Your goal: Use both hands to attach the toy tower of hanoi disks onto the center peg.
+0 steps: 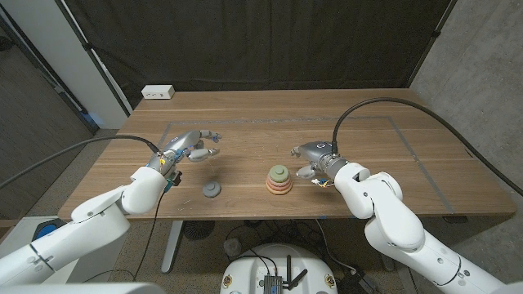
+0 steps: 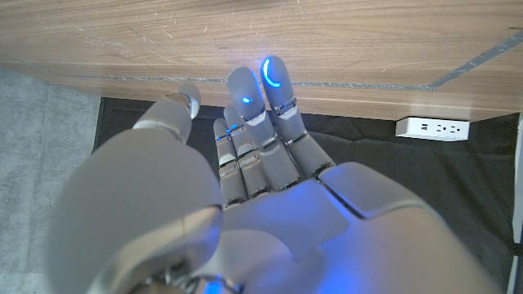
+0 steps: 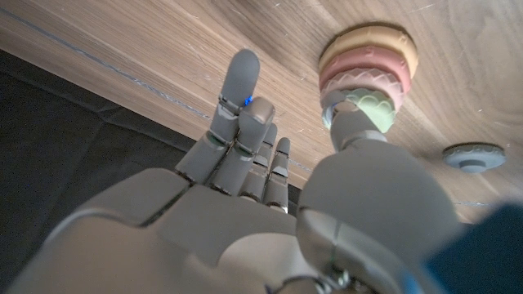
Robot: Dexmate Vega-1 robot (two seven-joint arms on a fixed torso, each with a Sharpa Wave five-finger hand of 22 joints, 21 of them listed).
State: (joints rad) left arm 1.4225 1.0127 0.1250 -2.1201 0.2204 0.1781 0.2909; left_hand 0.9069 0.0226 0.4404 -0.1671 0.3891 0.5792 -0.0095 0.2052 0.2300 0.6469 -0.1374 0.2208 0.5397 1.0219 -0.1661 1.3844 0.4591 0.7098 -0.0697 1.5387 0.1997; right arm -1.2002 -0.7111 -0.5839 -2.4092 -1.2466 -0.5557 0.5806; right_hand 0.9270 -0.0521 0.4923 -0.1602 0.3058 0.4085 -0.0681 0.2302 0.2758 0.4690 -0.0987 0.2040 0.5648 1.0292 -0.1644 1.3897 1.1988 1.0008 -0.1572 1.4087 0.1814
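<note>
The stack of disks (image 1: 279, 181) stood near the front edge of the wooden table (image 1: 376, 151), a little right of its middle: a yellow disk at the base, a pink one on it, a green one on top, each smaller than the one beneath. In the right wrist view the same stack (image 3: 369, 69) showed scalloped rims on its layers. Left of the stack, apart from it and about as close to the front edge, a single grey disk (image 1: 212, 190) lay flat on the wood, with a raised hub at its centre; it also showed in the right wrist view (image 3: 472, 156).

Just right of the stack was the right hand (image 1: 313, 155), holding nothing, its fingers loosely spread and its thumb close beside the green disk; whether the thumb touched it could not be told. The right hand (image 3: 270, 204) had its fingers reaching out over bare wood.

Left of the stack and beyond the grey disk, the left hand (image 1: 191, 147) hovered with fingers parted and nothing in them. The left wrist view showed the fingers (image 2: 261, 122) held fairly straight and close together.

Behind the stack the table ran bare to its far edge, with a thin pale outline (image 1: 278, 120) marked on the wood. At the far left corner a white power strip (image 1: 158, 92) lay against a dark curtain (image 1: 261, 41).
</note>
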